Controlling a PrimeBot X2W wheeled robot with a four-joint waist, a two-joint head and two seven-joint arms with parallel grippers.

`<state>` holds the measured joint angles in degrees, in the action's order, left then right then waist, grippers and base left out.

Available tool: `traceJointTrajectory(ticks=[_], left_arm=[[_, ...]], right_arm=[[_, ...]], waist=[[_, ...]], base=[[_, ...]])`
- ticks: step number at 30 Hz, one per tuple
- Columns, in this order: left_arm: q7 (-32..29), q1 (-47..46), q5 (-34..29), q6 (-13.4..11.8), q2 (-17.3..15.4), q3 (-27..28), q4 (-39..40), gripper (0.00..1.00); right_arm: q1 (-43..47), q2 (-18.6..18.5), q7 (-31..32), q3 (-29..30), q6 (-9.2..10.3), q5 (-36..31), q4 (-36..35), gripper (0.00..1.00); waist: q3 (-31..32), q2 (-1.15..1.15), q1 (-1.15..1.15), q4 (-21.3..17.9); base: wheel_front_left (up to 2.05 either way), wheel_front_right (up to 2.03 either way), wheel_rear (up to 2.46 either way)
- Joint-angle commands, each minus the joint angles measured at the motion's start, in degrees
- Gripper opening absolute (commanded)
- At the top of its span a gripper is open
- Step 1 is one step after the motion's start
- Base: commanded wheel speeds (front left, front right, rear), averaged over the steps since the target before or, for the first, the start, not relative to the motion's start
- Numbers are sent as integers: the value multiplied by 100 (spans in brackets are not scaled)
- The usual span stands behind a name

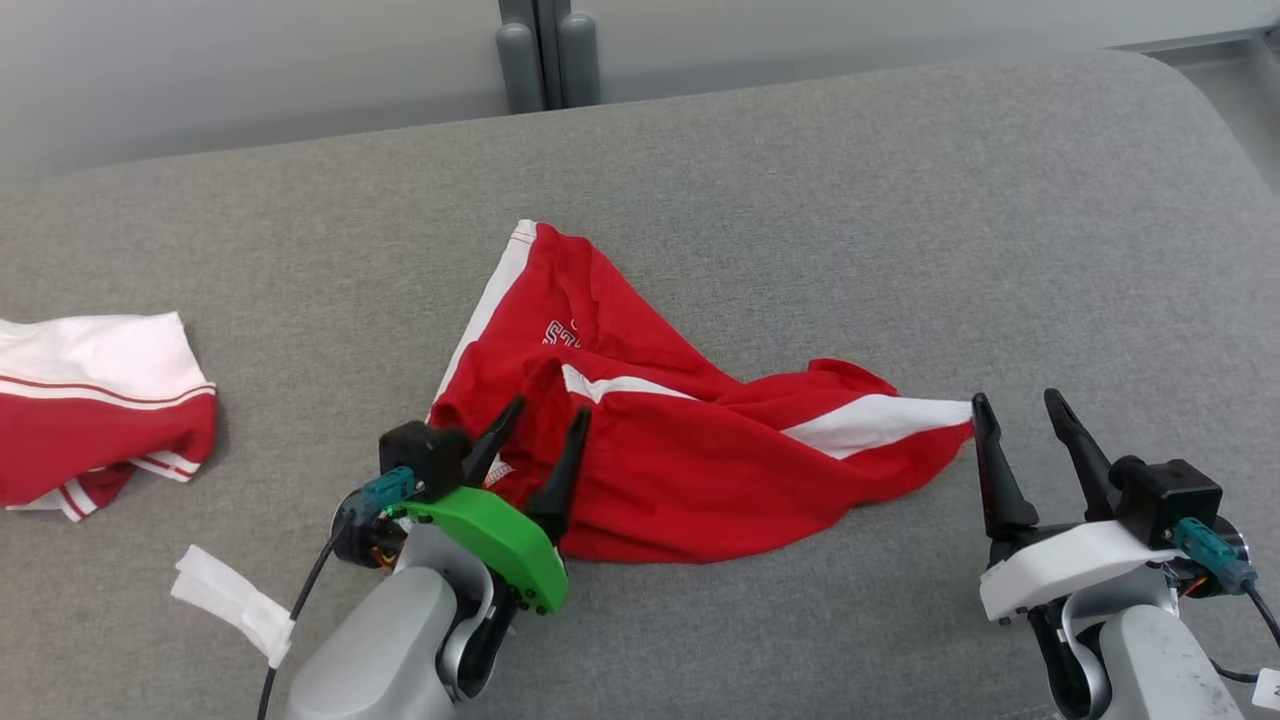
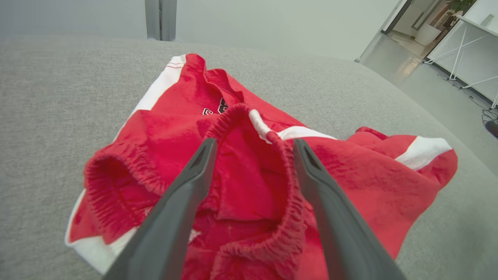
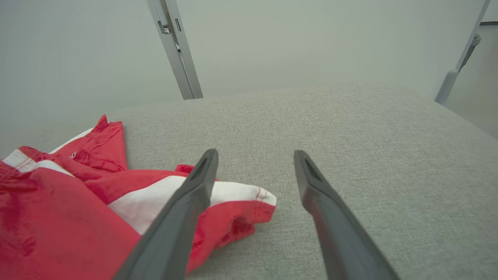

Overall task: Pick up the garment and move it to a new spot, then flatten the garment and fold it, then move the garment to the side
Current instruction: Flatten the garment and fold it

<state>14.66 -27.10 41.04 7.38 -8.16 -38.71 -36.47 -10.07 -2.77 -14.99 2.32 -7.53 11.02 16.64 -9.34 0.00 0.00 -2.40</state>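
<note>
The garment [image 1: 660, 440] is a pair of red shorts with white side stripes, lying crumpled in the middle of the grey cushioned surface [image 1: 800, 200]. My left gripper [image 1: 547, 415] is open over its near-left part, where the elastic waistband [image 2: 272, 155] bunches up between the fingers without being pinched. My right gripper [image 1: 1015, 403] is open just off the garment's right tip, a white-striped leg hem [image 3: 249, 196]. That hem lies beside the left finger, and nothing is held.
A second red-and-white garment [image 1: 95, 410] lies at the far left edge of the surface. A white strip of tape or paper [image 1: 235, 600] sits near my left forearm. Grey posts [image 1: 545, 55] stand behind the far edge.
</note>
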Motion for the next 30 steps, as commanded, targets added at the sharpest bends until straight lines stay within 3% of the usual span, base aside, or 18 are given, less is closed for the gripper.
traceJointTrajectory(ticks=[1,8,10,18,27,28,29,30], left_arm=[[-27,-164,246,16,-45,-139,-31,100],[-81,-426,984,16,-248,-828,-265,100],[-42,-457,1075,16,-265,-929,-349,0],[59,-170,1451,16,-296,-1122,-363,0],[47,572,1162,15,-503,-442,-246,0],[47,671,1099,15,-519,-358,-289,27],[48,745,1039,15,-517,-304,-317,87],[48,828,992,15,-515,-213,-359,100]], right_arm=[[-42,-23,-28,6,8,-17,-22,100],[-19,-23,-28,32,8,-38,-21,100],[-5,-23,-28,52,8,-51,-5,100],[167,-22,-28,306,8,-52,174,100],[433,-24,-28,403,8,49,422,100],[440,-23,-29,385,8,61,446,100],[446,-21,-28,371,8,70,462,100],[448,-22,-29,348,8,87,481,100]], waist=[[-140,0,0,-174],[-151,0,0,-292],[-116,0,0,-286],[352,0,0,122],[909,0,0,743],[935,0,0,788],[948,0,0,809],[960,0,0,829]], base=[[0,0,0],[0,0,0],[0,0,0],[0,0,0],[0,0,0],[0,0,0],[0,0,0],[0,0,0]])
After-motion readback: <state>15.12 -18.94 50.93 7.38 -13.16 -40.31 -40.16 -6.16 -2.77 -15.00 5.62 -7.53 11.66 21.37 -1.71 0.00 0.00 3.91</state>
